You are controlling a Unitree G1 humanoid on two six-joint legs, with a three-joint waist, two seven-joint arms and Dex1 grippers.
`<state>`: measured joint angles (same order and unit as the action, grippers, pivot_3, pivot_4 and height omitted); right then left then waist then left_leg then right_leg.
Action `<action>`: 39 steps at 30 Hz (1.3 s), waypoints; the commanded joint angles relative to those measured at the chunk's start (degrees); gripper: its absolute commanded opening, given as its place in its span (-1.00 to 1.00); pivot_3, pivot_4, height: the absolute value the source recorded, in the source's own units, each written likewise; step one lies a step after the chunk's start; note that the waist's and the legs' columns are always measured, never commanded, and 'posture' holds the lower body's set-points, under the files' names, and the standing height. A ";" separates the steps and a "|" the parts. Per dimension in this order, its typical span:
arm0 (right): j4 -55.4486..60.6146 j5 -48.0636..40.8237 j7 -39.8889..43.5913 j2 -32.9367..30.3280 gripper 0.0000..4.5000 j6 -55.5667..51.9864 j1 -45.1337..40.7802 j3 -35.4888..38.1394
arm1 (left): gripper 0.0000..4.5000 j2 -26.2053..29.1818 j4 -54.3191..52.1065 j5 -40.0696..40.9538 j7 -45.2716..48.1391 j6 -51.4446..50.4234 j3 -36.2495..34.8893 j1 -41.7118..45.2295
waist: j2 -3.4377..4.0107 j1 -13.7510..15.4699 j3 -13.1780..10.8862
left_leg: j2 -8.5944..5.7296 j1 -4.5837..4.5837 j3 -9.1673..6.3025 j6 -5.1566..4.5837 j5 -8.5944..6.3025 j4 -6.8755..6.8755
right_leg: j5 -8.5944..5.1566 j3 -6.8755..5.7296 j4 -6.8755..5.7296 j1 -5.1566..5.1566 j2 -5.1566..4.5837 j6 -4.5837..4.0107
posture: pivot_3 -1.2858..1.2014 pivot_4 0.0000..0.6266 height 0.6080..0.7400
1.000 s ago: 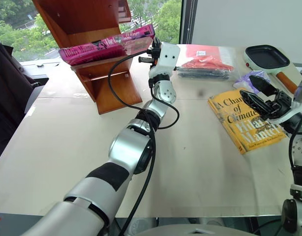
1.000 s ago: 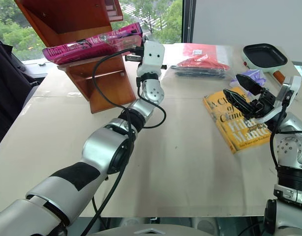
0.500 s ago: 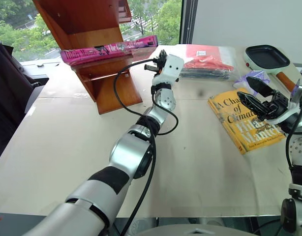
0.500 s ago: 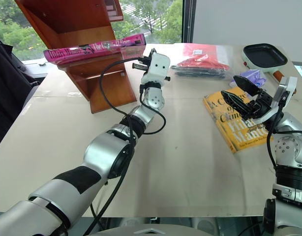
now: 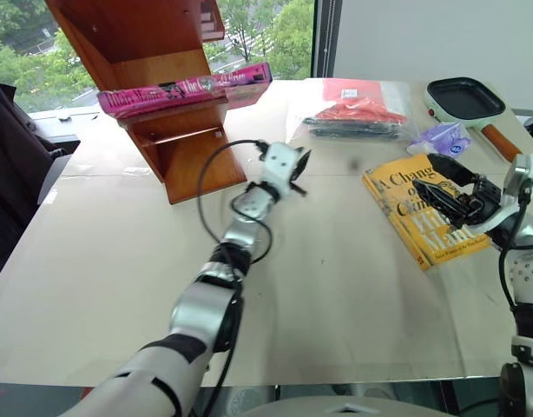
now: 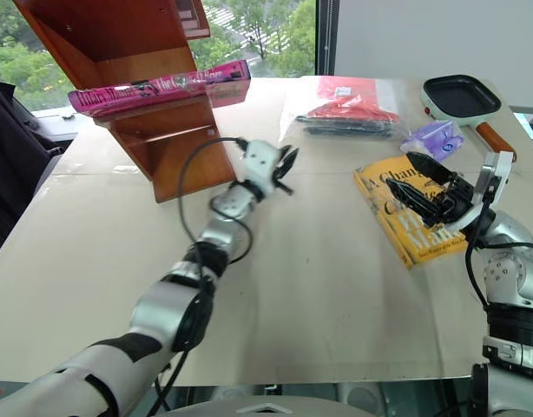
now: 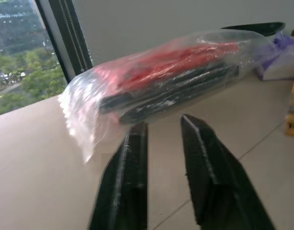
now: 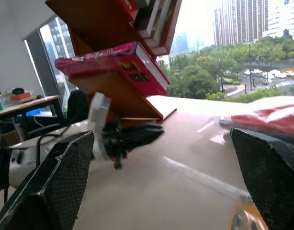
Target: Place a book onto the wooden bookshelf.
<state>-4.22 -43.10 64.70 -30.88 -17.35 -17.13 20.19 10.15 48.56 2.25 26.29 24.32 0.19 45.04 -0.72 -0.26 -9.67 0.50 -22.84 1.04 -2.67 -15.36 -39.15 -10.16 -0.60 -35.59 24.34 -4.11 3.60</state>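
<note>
From the head cameras, the thick bright pink paperback book [image 5: 184, 84] lies flat on a shelf of the large reddish-brown wooden bookshelf [image 5: 162, 95], which stands at the far left corner of the pale table [image 5: 336, 287]. The left gripper [image 5: 294, 170] hangs over the table's middle, apart from the book, grasping nothing. Near the right edge, the right gripper [image 5: 440, 193] hovers over a yellow paperback book [image 5: 418, 217], fingers spread wide and empty. Along the far edge sit a clear plastic bag of red and black items [image 5: 358, 117] and a black square frying pan [image 5: 462, 95].

The left wrist camera has its two black fingers [image 7: 125, 187] parted with a narrow gap, released, the plastic bag ahead.

The right wrist camera shows its fingers [image 8: 51, 182] far apart, and between them the pink book on its shelf above the left gripper.
</note>
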 commanded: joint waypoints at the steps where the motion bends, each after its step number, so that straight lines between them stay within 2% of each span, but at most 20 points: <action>1: 4.47 -0.90 -0.36 -1.12 1.00 0.86 2.41 2.15 | 0.24 5.09 -18.41 6.66 6.23 -9.74 -2.39 -6.97 | 0.01 -0.03 0.00 | 0.02 0.01 -0.10 0.00 0.00 -0.01 | 0.00 0.03 -0.01 0.00 -0.02 0.01 | 0.03 -0.52 0.87; 3: 7.63 -1.27 -0.42 -1.81 1.00 0.40 7.39 3.67 | 0.66 10.19 -36.00 13.79 10.58 -21.60 -3.11 -18.62 | 0.03 -0.07 0.02 | 0.07 0.07 -0.10 0.00 0.00 0.00 | 0.01 0.11 0.00 -0.02 -0.06 0.01 | 0.03 -0.52 0.87; 5: 10.93 -1.31 -0.03 -2.87 1.00 0.27 13.01 5.33 | 0.98 16.17 -54.12 21.80 13.64 -33.69 -4.08 -31.69 | 0.13 -0.51 0.10 | 0.16 0.08 -0.08 0.00 -0.02 0.04 | -0.01 0.17 0.00 -0.02 -0.11 0.02 | 0.03 -0.52 0.87; 7: 13.08 0.60 1.63 -4.34 1.00 1.97 18.13 5.45 | 0.98 21.86 -65.65 24.33 13.67 -41.59 -5.80 -43.30 | 0.12 -0.53 0.08 | 0.25 0.21 -0.02 -0.02 -0.26 0.10 | -0.10 0.22 -0.05 -0.01 -0.16 0.10 | 0.03 -0.52 0.87; 9: 13.51 2.30 2.92 -5.28 1.00 4.32 21.01 5.34 | 0.98 24.65 -72.30 26.13 12.46 -45.65 -8.35 -50.46 | 0.15 -0.12 0.06 | 0.24 0.00 0.09 -0.02 -0.28 0.12 | -0.16 0.23 0.02 0.20 -0.30 0.03 | 0.03 -0.52 0.87; 11: 13.01 3.79 3.65 -5.16 1.00 6.95 23.04 5.43 | 0.98 25.44 -77.18 29.53 11.99 -48.78 -12.15 -56.92 | 0.13 0.36 0.06 | 0.17 0.00 0.10 -0.02 -0.26 0.04 | -0.28 0.20 0.01 0.20 -0.36 -0.14 | 0.03 -0.52 0.87; 14: 12.95 6.30 3.21 -3.08 1.00 11.78 26.70 5.33 | 0.98 25.31 -81.06 29.25 11.07 -48.97 -16.69 -64.85 | 0.11 0.68 0.11 | 0.18 0.24 0.15 0.23 -0.39 -0.03 | -0.42 0.17 0.03 0.07 -0.42 0.09 | 0.03 -0.52 0.87; 21: 10.34 9.65 2.66 -0.37 1.00 19.09 32.88 5.45 | 0.98 24.03 -82.01 21.18 7.55 -43.64 -15.85 -67.30 | 0.14 1.02 0.15 | 0.20 0.37 0.16 0.27 -0.41 -0.03 | -0.41 0.08 0.01 -0.02 -0.36 0.07 | 0.03 -0.52 0.87; 28: 7.43 11.70 1.33 -0.06 1.00 21.96 37.33 5.50 | 0.98 23.48 -82.10 21.19 7.92 -44.16 -14.42 -65.07 | 0.11 1.06 0.18 | 0.18 0.23 0.22 -0.02 -0.28 0.00 | -0.46 0.14 0.05 0.02 -0.28 -0.09 | 0.03 -0.52 0.87; 39: 8.96 13.32 -2.95 -0.88 1.00 18.81 39.50 3.12 | 0.98 22.97 -83.16 21.33 8.20 -44.55 -13.31 -65.27 | 0.11 0.96 0.19 | 0.21 0.23 0.21 -0.04 -0.30 0.02 | -0.65 0.14 0.01 0.10 -0.29 0.07 | 0.03 -0.52 0.87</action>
<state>3.59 -29.64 62.35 -31.07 1.41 22.58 22.93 33.32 -31.88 23.34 34.62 -20.69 -12.93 -19.75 -0.61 0.70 -9.48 0.71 -22.61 1.25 -2.71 -15.66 -39.14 -10.82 -0.45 -35.58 24.45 -4.41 3.67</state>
